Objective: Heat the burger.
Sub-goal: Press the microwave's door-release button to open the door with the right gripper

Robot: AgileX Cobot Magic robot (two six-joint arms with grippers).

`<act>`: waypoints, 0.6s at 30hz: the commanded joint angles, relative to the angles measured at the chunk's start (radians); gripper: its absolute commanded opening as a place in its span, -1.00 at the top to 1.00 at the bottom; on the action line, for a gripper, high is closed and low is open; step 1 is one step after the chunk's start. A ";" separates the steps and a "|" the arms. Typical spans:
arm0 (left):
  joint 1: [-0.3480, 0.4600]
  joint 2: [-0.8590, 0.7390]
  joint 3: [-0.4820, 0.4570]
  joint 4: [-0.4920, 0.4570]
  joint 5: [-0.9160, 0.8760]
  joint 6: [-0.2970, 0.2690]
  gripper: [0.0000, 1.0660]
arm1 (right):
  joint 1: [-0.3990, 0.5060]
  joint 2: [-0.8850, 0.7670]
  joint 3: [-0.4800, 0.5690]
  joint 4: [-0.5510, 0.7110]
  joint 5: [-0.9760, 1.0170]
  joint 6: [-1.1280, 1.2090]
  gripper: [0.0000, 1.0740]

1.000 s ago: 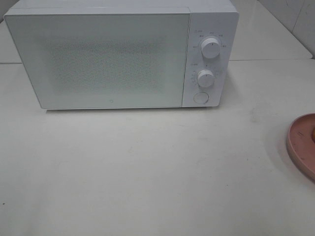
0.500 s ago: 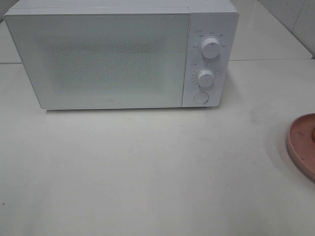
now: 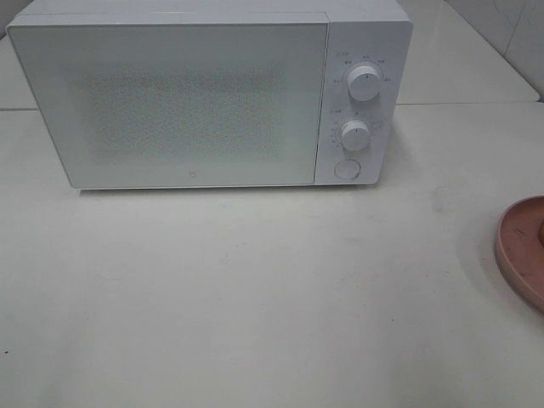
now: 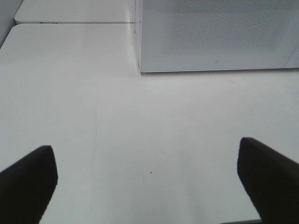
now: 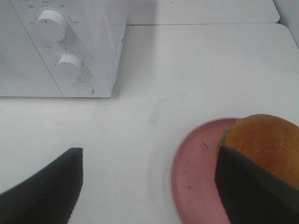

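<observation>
The burger (image 5: pixel 265 138), with a golden-brown bun and a green lettuce edge, sits on the round pink plate (image 5: pixel 196 172) in the right wrist view. My right gripper (image 5: pixel 149 186) is open and empty. Its one dark finger (image 5: pixel 252 191) overlaps the near side of the burger in the picture, and the other finger (image 5: pixel 44 186) is over bare table. My left gripper (image 4: pixel 149 186) is open and empty above bare table, in front of the microwave (image 4: pixel 215 32). In the exterior view only the plate's edge (image 3: pixel 518 251) shows at the far right, and neither gripper shows.
The white microwave (image 3: pixel 204 93) stands at the back with its door shut. Two knobs (image 3: pixel 364 83) and a round button (image 3: pixel 347 169) are on its right panel, which also shows in the right wrist view (image 5: pixel 70 46). A table seam runs behind it.
</observation>
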 commanded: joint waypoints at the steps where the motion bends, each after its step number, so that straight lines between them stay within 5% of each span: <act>1: -0.004 -0.021 0.003 0.002 -0.004 -0.007 -0.89 | -0.008 0.055 -0.001 0.003 -0.090 0.001 -0.40; 18: -0.004 -0.021 0.003 0.002 -0.004 -0.007 -0.89 | -0.005 0.323 -0.001 0.000 -0.478 -0.001 -0.40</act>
